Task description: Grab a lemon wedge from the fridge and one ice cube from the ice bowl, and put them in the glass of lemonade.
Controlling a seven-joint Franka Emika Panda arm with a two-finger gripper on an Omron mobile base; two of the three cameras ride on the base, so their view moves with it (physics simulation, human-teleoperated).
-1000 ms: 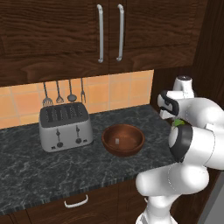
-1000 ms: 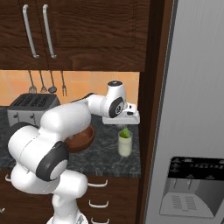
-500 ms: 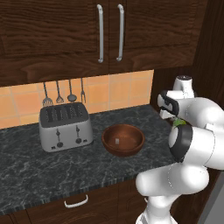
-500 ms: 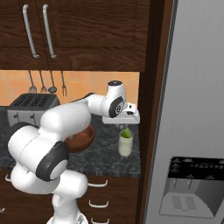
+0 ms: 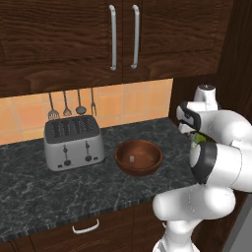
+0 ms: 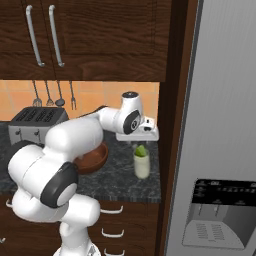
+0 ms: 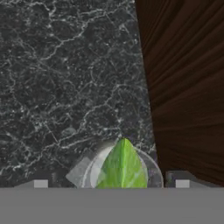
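The gripper hangs directly above the glass of lemonade, which stands on the dark marbled bench close to the bench's right end, beside a dark wooden side panel. In the hand view, 2 finger tips sit far apart at the bottom edge, one on each side of the glass rim, so the jaws are spread wide and pinch nothing.

The lemon wedge sits in the top of the glass, its pointed green-yellow end rising above the rim. In the hand view the lemon wedge lies inside the round rim of the glass, between the 2 finger tips and apart from both.

The ice bowl rests on the bench to the left of the glass, partly hidden by the arm in the right base view. 1 small whitish ice cube lies on the bowl's floor; whether a second cube is present cannot be told.

A silver toaster stands on the bench left of the bowl, apart from it. 4 utensils hang on the orange tiled wall above the toaster. The grey steel fridge stands right of the wooden panel, doors closed, with its black dispenser panel low on the door.
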